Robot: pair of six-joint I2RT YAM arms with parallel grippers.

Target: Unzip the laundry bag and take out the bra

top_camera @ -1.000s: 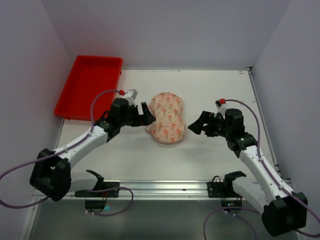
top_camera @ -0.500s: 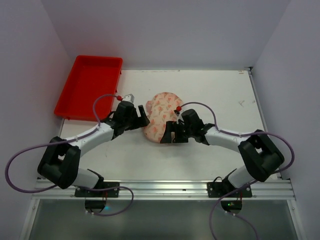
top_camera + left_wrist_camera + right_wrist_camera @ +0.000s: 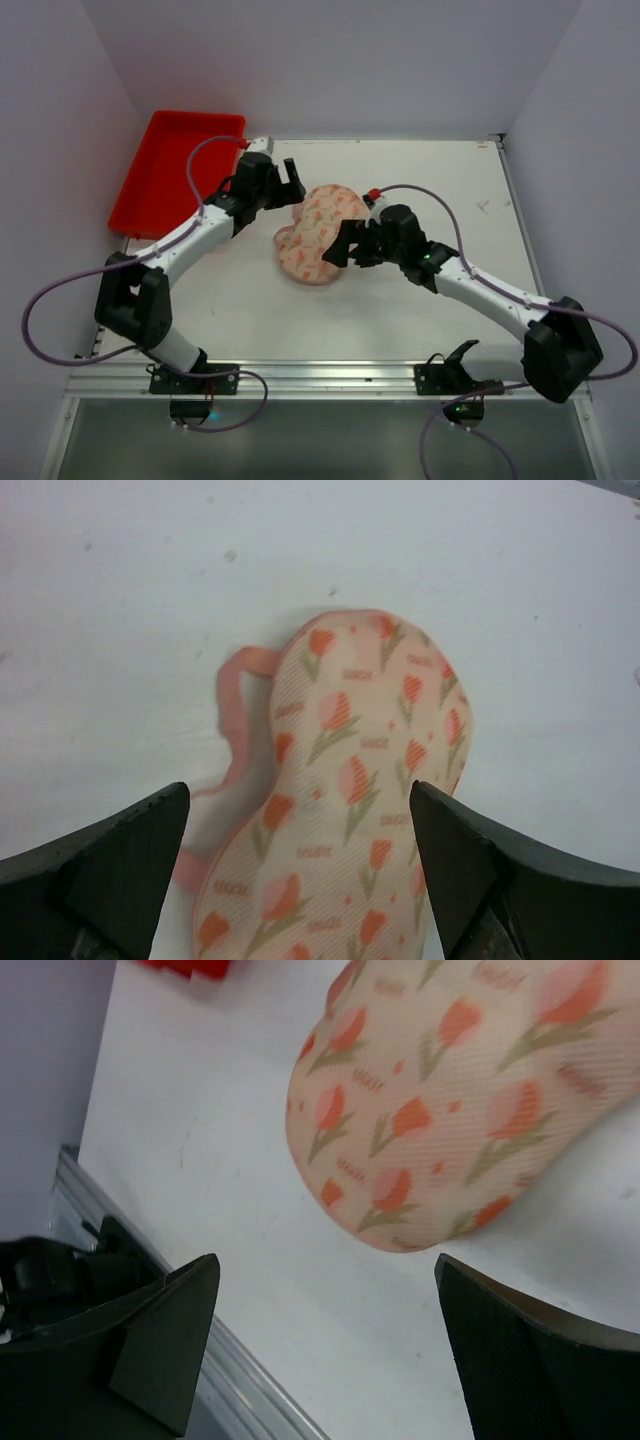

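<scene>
Cream fabric with orange-pink tulips, the laundry bag (image 3: 315, 235) lies on the white table (image 3: 420, 300) right of the red tray (image 3: 160, 190), with the left gripper (image 3: 293, 185) at its far end and the right gripper (image 3: 340, 246) at its right edge. From the left wrist, fingers (image 3: 110, 865) spread wide over the bag, a pink loop (image 3: 235, 685) beside it. From the right wrist, fingers (image 3: 150, 1345) gape, holding nothing, with the bag ahead.

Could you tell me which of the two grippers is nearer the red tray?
The left gripper, jaws open at the bag's far end, close by the tray; the right gripper sits on the bag's other side.
</scene>
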